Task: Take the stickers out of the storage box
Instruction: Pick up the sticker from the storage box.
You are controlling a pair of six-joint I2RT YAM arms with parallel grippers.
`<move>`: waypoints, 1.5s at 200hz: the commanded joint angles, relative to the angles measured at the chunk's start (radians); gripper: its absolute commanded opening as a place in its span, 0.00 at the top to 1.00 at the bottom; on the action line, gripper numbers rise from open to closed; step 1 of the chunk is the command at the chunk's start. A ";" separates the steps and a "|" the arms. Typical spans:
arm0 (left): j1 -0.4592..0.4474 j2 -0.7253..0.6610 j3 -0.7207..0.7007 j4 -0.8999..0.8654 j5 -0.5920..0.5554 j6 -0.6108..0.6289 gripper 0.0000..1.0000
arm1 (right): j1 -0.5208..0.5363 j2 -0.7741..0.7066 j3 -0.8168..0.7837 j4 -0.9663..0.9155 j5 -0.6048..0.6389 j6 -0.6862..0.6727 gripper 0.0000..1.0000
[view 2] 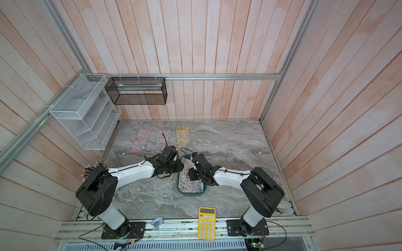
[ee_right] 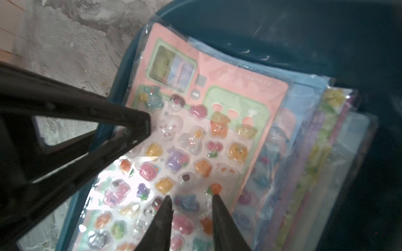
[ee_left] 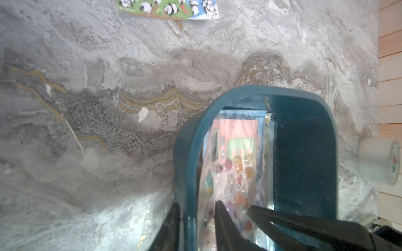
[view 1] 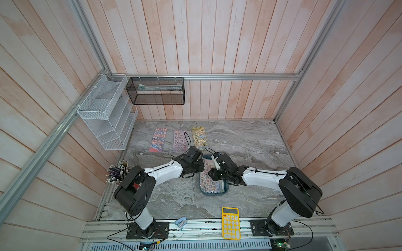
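Box (view 1: 214, 193), dark teal w/ rounded corners, is sitting in the middle of the table (view 1: 250, 141). Stickers (ee_right: 195, 139) are lying inside it, stacked & fanned. They're glossy sheets in clear sleeves. The top one is pink w/ puffy little animals; blue, lilac & yellow-green edges are peeking out under it. Three loose sheets (view 1: 180, 140) are lying flat approx 11 o'clock from box. L claw (ee_left: 196, 206) is straddling the box wall; can't tell if it's clamping. R claw (ee_right: 191, 197) is standing part-open, tips at top sheet.
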 commanded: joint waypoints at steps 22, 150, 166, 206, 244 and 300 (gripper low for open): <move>-0.005 -0.021 0.015 0.001 0.008 0.007 0.57 | -0.026 0.050 -0.118 0.177 -0.217 0.035 0.70; 0.037 -0.086 0.011 -0.005 0.016 -0.011 0.61 | -0.051 0.036 -0.151 0.214 -0.226 0.016 0.70; 0.037 -0.072 0.009 -0.001 0.025 -0.011 0.62 | -0.051 0.029 -0.148 0.207 -0.225 0.014 0.70; 0.037 -0.051 0.037 -0.041 -0.012 0.004 0.56 | -0.052 0.010 -0.143 0.188 -0.217 0.010 0.70; 0.033 -0.048 0.041 -0.062 -0.037 0.013 0.57 | -0.052 0.004 -0.142 0.186 -0.214 0.013 0.70; 0.024 -0.051 0.042 -0.015 0.042 0.015 1.00 | -0.054 -0.023 -0.117 0.147 -0.195 -0.002 0.70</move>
